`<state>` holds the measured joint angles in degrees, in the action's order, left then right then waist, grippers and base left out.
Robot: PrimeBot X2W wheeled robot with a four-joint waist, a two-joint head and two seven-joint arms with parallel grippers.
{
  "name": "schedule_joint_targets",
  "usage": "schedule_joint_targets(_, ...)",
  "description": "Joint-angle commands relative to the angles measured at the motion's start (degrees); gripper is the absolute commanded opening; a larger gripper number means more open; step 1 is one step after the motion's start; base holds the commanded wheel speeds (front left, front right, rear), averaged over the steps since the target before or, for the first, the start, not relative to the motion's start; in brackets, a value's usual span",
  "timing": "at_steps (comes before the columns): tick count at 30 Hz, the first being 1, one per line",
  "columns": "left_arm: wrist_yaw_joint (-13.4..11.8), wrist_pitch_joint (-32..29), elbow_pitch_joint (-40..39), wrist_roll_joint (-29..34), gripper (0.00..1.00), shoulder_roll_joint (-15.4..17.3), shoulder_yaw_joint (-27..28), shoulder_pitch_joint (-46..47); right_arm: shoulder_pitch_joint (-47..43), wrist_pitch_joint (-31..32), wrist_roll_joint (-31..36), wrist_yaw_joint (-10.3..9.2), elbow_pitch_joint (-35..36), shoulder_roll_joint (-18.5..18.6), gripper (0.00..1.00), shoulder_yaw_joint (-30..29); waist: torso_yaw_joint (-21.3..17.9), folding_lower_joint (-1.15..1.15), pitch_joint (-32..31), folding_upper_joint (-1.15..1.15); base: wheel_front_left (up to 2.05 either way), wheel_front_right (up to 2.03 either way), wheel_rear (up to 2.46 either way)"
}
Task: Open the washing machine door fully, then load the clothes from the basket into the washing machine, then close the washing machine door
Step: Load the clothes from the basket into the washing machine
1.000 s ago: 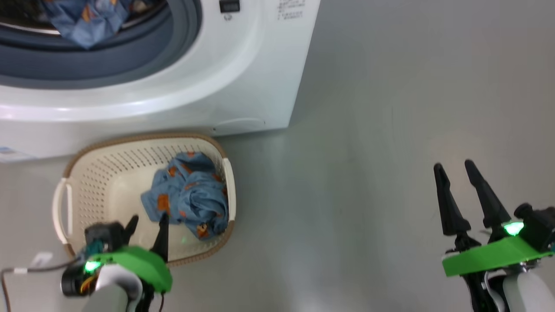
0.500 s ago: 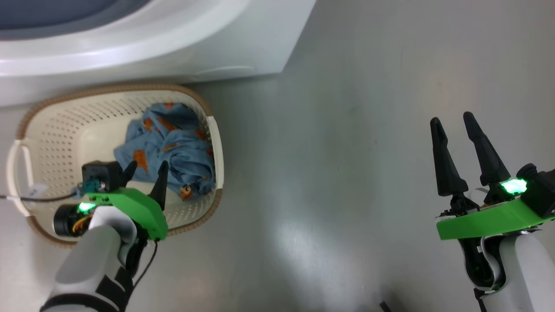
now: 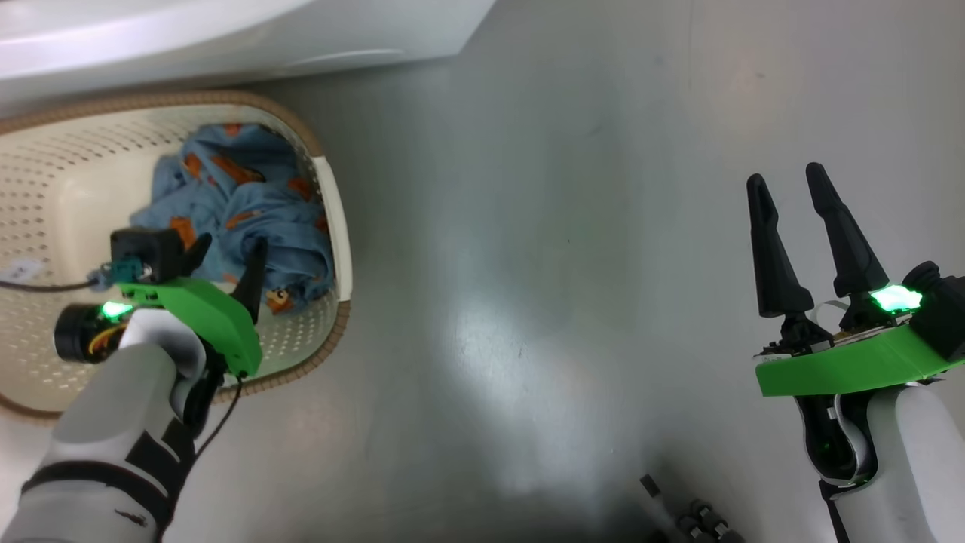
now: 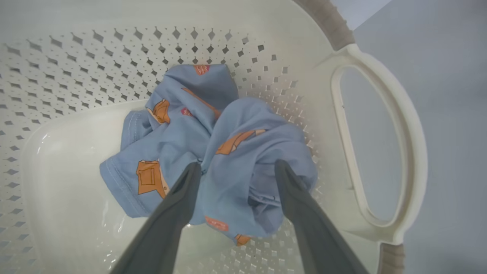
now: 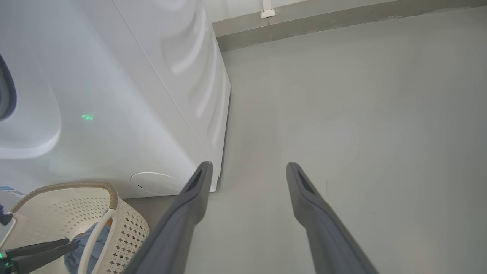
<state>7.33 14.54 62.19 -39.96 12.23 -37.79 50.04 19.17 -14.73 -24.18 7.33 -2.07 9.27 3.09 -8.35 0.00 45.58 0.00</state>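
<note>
Dipping deeper into the cream perforated plastic basket, the left gripper, jaws wide, straddles light-blue printed clothes (loading unfinished, door-closing ahead) while the right gripper idles open, far right.

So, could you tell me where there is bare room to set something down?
Bare: the grey floor between the cream perforated plastic basket, the boxy white washing machine and the right gripper; also the basket's bottom left of the crumpled light blue printed clothes. Crowded: its right end, where the left gripper hangs over them.
</note>
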Motion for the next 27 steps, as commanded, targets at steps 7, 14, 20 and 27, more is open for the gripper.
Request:
schedule_joint_targets(7, 0.2, -1.0, 0.1, -5.1, 1.00, 3.9, -5.3, 2.3, 0.0, -0.3, 0.8, 0.16, 1.8, -0.5, 1.00, 1.8, -1.5, 0.00, 3.2, 0.00, 0.00, 0.00, 0.00)
schedule_joint_targets(14, 0.2, -1.8, -1.0, -11.0, 0.31, 5.6, -10.5, 4.0, 0.5, -0.3, 0.8, 0.16, 2.2, -0.8, 1.00, 2.1, -2.2, 0.00, 3.8, 0.00, 0.00, 0.00, 0.00)
schedule_joint_targets(20, 0.2, -1.2, -1.4, -15.9, 0.00, 6.0, -13.8, 4.0, 0.2, -0.3, 1.0, 0.16, 2.0, -0.8, 1.00, 1.5, -1.7, 0.00, 2.2, 0.00, 0.00, 0.00, 0.00)
schedule_joint_targets(27, 0.2, 0.4, -2.1, -20.9, 0.00, 5.8, -13.4, 2.0, -0.4, -0.3, 1.1, 0.16, 1.3, -0.2, 1.00, 1.4, 0.3, 0.00, -2.9, 0.00, 0.00, 0.00, 0.00)
